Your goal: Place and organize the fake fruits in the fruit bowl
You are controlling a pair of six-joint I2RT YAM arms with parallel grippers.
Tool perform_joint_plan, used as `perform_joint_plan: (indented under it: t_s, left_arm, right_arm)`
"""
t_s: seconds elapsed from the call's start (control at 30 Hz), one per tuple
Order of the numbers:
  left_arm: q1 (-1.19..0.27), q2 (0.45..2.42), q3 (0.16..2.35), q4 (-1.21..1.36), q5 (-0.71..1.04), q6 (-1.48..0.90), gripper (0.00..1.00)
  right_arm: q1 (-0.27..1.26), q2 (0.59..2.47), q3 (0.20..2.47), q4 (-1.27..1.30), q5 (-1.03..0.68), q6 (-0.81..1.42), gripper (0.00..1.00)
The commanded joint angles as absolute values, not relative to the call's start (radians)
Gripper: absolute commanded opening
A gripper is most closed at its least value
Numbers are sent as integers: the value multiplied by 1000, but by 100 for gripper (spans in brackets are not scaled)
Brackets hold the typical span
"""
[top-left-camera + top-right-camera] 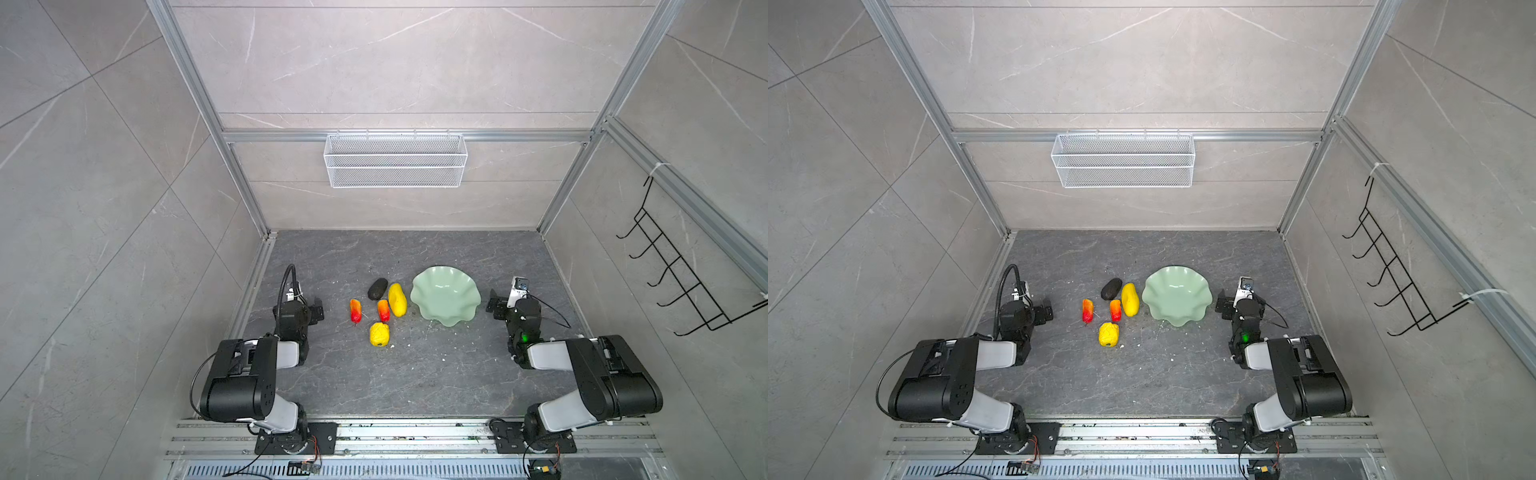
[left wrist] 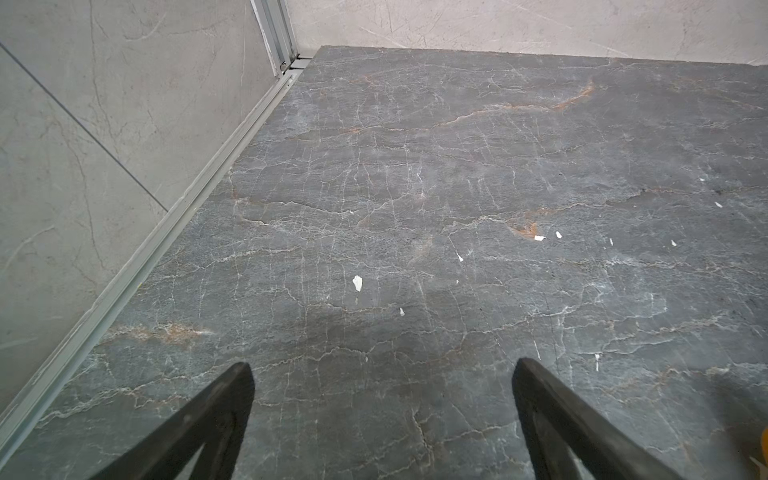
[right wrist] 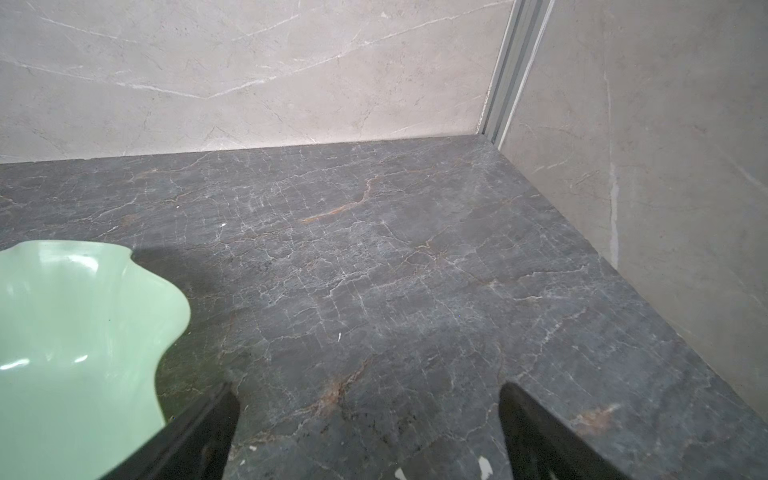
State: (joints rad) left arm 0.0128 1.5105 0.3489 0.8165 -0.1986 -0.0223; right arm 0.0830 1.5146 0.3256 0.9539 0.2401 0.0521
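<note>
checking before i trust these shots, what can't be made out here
- Left wrist view: a yellow-orange sliver, cut off by the edge; which fruit, unclear.
- Right wrist view: the fruit bowl runs off the edge and behind a jaw.
- In both top views: white flecks too small to identify.

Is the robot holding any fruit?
No, nothing is held. The left gripper and right gripper are open and empty; the fake fruits lie on the table.

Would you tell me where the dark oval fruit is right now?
In both top views the dark oval fruit lies on the tabletop, just left of the long yellow fruit beside the fruit bowl.
</note>
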Motion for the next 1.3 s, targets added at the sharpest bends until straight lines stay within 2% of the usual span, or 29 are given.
perform_joint_plan:
  t_s: [0.0, 0.8, 0.87, 0.97, 1.03, 1.13, 1.27]
  left_arm:
    - [18, 1502, 357, 858, -177, -17, 100]
    - [18, 1501, 356, 860, -177, -18, 100]
    - [6, 1460, 352, 867, -216, -6, 100]
    - [-18, 1227, 450, 518, -252, -22, 100]
    - [-50, 1113, 509, 379, -287, -59, 100]
    - [-89, 1014, 663, 121, -266, -113, 100]
    - [-97, 952, 915, -285, -174, -114, 100]
  right_arm:
    - [88, 1524, 330, 963, 248, 59, 100]
    - [74, 1522, 334, 951, 219, 66, 100]
    - [77, 1503, 342, 936, 232, 59, 100]
    - [139, 1309, 413, 670, 319, 19, 100]
    - [183, 1182, 442, 586, 334, 5, 100]
    - [230, 1088, 561, 365, 232, 49, 100]
    - [298, 1149, 736, 149, 34, 92, 100]
